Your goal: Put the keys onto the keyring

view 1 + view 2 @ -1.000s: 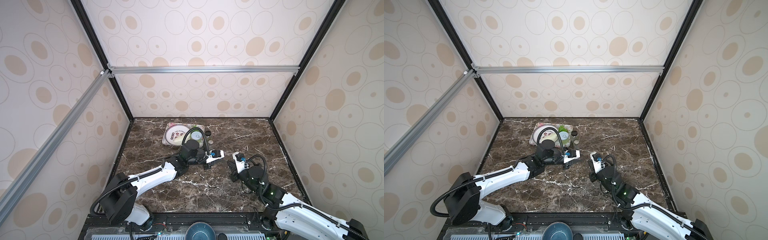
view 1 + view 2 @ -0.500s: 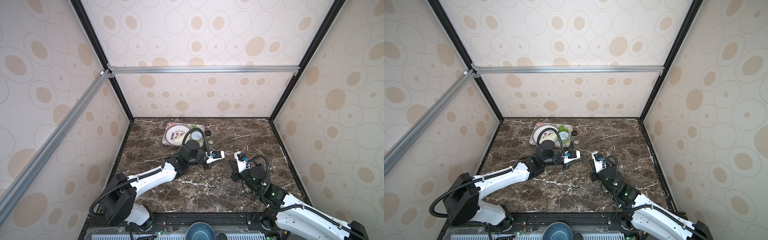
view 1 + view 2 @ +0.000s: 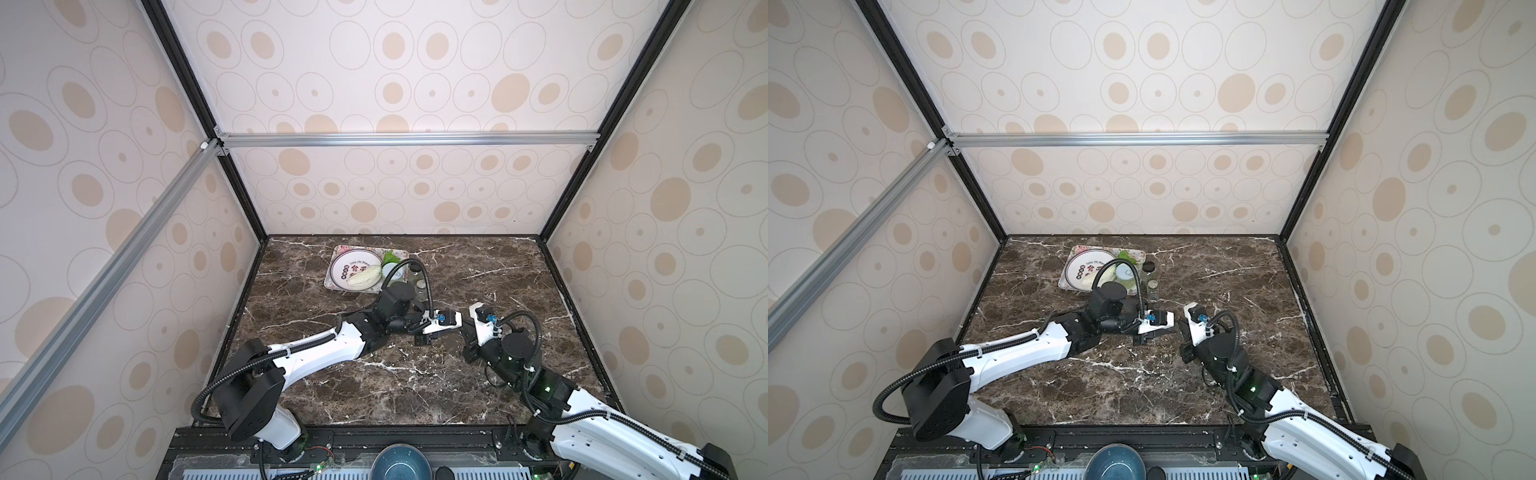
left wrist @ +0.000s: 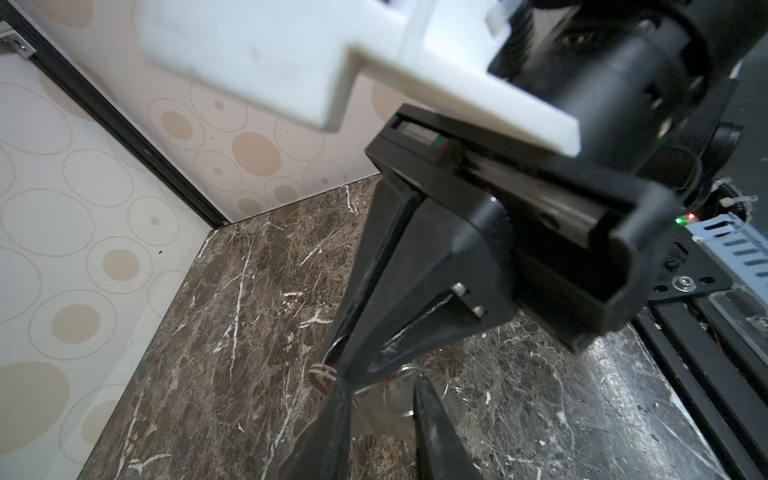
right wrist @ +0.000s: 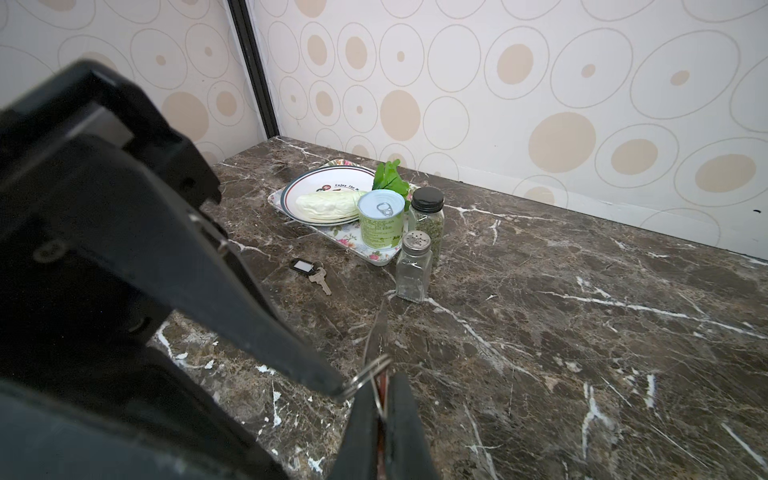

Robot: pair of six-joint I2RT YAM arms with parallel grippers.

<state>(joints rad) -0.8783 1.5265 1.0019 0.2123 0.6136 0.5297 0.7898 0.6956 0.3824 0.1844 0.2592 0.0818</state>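
Furthest left, the black rectangular key tag with a white centre and its brass key lie flat on the dark marbled bench, just in front of the floral-rimmed tray. Neither arm is near them, so I judge they are for a later turn.

My left gripper reaches to the middle of the bench. Its jaws stand narrowly apart with ring wire in the gap, and I cannot tell whether they pinch anything. One fingertip touches the small silver wire keyring, probably to steady it or pry its coil.

On the right, my right gripper has its jaws closed tight on the red-orange key tag. The keyring stands just off their tips, well above the bench, where both arms can work the join. Threading looks underway, not finished.
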